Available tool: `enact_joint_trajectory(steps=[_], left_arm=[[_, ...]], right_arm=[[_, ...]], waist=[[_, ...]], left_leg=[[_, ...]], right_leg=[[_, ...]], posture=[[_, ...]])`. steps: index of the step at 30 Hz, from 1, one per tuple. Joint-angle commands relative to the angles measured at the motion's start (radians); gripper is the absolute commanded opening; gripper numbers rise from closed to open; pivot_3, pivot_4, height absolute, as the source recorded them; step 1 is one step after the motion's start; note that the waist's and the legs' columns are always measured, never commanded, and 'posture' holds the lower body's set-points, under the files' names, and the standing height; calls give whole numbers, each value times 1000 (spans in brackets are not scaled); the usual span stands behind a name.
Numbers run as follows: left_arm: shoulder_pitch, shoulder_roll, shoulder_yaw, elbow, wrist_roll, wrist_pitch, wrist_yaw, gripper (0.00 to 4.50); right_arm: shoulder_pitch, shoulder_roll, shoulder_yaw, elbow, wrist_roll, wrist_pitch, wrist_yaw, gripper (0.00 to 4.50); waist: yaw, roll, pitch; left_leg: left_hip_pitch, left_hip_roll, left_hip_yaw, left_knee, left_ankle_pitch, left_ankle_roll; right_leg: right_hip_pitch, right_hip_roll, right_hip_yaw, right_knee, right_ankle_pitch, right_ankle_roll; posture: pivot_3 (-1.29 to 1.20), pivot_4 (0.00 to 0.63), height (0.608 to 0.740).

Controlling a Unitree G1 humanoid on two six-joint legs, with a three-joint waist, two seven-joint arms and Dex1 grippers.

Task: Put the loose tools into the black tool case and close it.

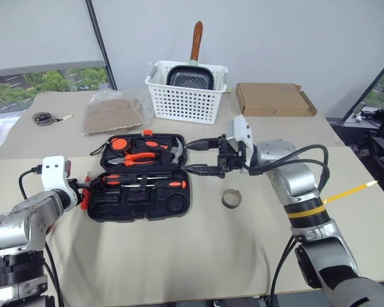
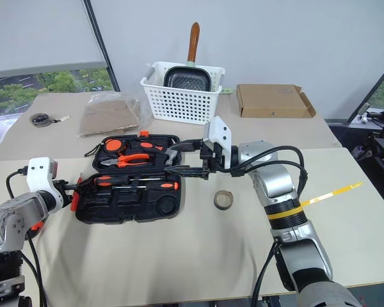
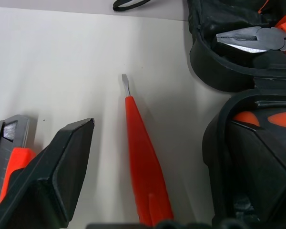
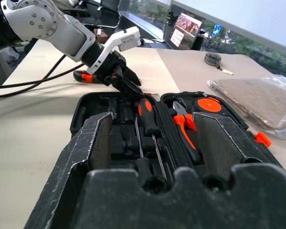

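The black tool case (image 1: 139, 173) lies open on the bench (image 1: 179, 256), and it is the landmark here. Nearest, at the case's left edge, the left gripper (image 3: 148, 200) has its fingers spread wide and holds nothing. The slim small orange screwdriver (image 3: 140, 162) lies flat on the bench between those fingers, just beside the case. The orange-black utility knife (image 3: 12, 157) lies on the bench just past it, farther from the case. In the near half of the case lie two orange-and-black-handled screwdrivers (image 1: 144, 181). To the right of the case, the small grey-brown tape roll (image 1: 231, 199) sits alone on the bench. The right gripper (image 1: 201, 157) hangs over the case's right edge, fingers apart and empty. The far half of the case holds the pliers (image 1: 141, 157). Behind the case stands a white basket (image 1: 185, 96).
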Motion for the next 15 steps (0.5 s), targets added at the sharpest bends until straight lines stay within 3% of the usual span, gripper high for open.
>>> enact_joint_trajectory(steps=[1, 8, 11, 13, 15], left_arm=[[11, 18, -10, 35, 44, 16, 16, 4500], [40, 9, -28, 53, 74, 22, 36, 4500], [51, 2, -14, 51, 78, 28, 48, 3798], [61, 1, -8, 50, 80, 29, 53, 2967], [68, 0, -6, 51, 82, 33, 57, 2435]], right_arm=[[-3, -11, -36, -46, 38, 9, -5, 3119], [-3, -24, -44, -41, 75, 34, 25, 3119], [-2, -30, -46, -33, 82, 42, 35, 3199], [-2, -30, -47, -25, 80, 38, 32, 3199], [-2, -32, -44, -17, 74, 29, 29, 3199]], waist=[[-1, 0, 0], [-1, 0, 0], [-3, 0, 0], [-5, 0, 0], [-8, 0, 0]], left_leg=[[1, 0, 0, 0, 0, 0], [4, 1, 0, -1, 0, -1], [6, 1, 1, -2, -1, 0], [9, 1, 2, -4, -2, 1], [11, 2, 3, -7, -2, 1]], right_leg=[[1, 0, 0, 0, 0, 0], [2, 0, 1, 0, 0, 0], [3, -1, 2, 0, 0, 0], [4, -2, 3, 0, 0, 0], [4, -2, 3, 0, 0, 0]], posture=[[0, 150, 700], [0, 150, 700], [0, 150, 700], [0, 150, 700], [0, 150, 700]])
